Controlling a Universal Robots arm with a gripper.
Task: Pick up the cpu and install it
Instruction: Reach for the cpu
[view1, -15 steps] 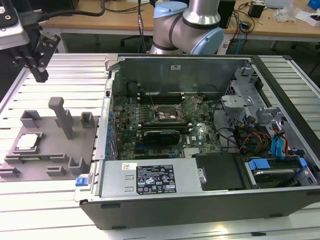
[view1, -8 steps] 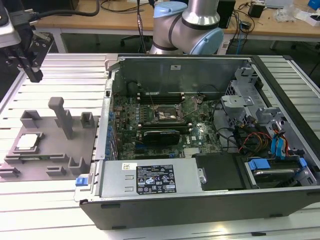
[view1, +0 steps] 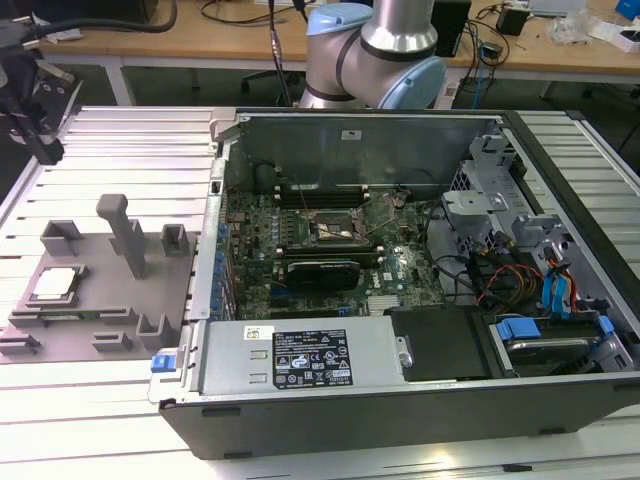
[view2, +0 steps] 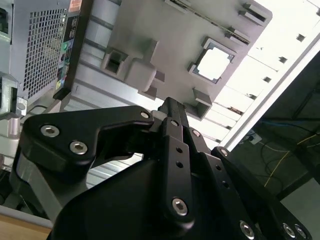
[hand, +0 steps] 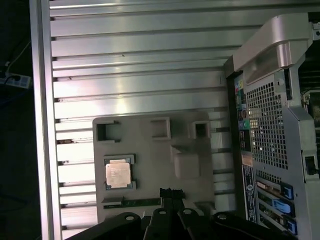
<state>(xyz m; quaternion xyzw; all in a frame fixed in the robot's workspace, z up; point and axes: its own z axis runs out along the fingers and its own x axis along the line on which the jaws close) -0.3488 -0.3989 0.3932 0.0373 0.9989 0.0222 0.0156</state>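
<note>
Cpu (hand: 118, 175) pickup looks like the step in hand, since the chip lies untouched in its square recess on the grey fixture (hand: 150, 145) and nothing sits between the fingers. Closest to the cameras in both wrist views, the gripper (hand: 171, 192) has its black fingertips pressed together and empty, hanging above the fixture's edge and well apart from the chip. To do this well, I judge the fingers need to spread wider than the chip before any descent. They should then line up square with two opposite edges where the recess walls leave gaps, because the raised corners around the chip would block a skewed approach. The chip is thin and flat, so a grip on its rim should be shallow and gentle, and the lift straight up to clear the recess. In the exterior view the cpu (view1: 55, 284) sits low on the exterior view's left, on the slatted metal table (view1: 120, 130). Farther off toward the middle of that frame, the open computer case (view1: 400, 118) shows the motherboard socket (view1: 335, 228), which appears uncovered.
</note>
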